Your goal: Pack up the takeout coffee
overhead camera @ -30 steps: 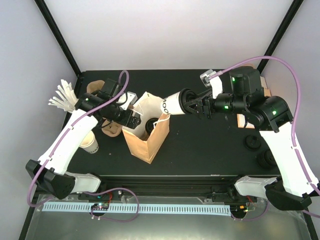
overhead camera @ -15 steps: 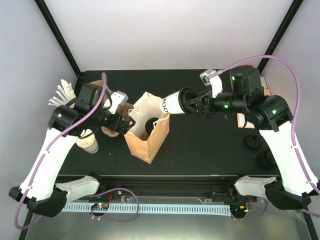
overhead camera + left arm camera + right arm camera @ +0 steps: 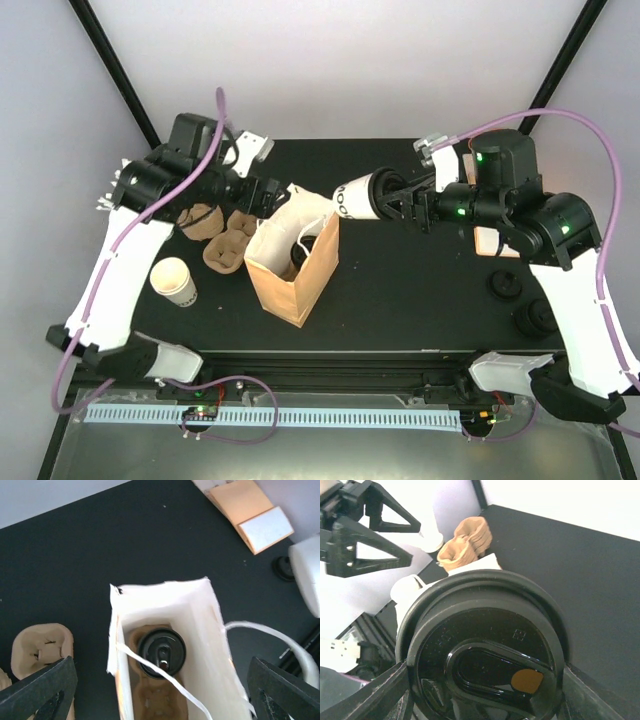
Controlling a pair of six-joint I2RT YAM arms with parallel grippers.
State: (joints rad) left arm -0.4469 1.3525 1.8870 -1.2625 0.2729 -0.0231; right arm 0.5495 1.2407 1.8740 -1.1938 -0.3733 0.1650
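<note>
1. the right gripper [image 3: 388,196] pinches the small white paper cup with a round black plastic lid [image 3: 356,198], holding it on its side in the air with the lid towards the wrist.
2. this cup hangs just beside the upper far-right rim of the tall brown paper bag [image 3: 290,285], not inside it.
3. the left gripper [image 3: 268,196] hovers at the bag's far-left side, fingers spread wide, holding nothing.
4. inside the bag, a second black-lidded cup [image 3: 161,652] sits upright in a tan moulded-pulp carrier [image 3: 152,700].
</note>
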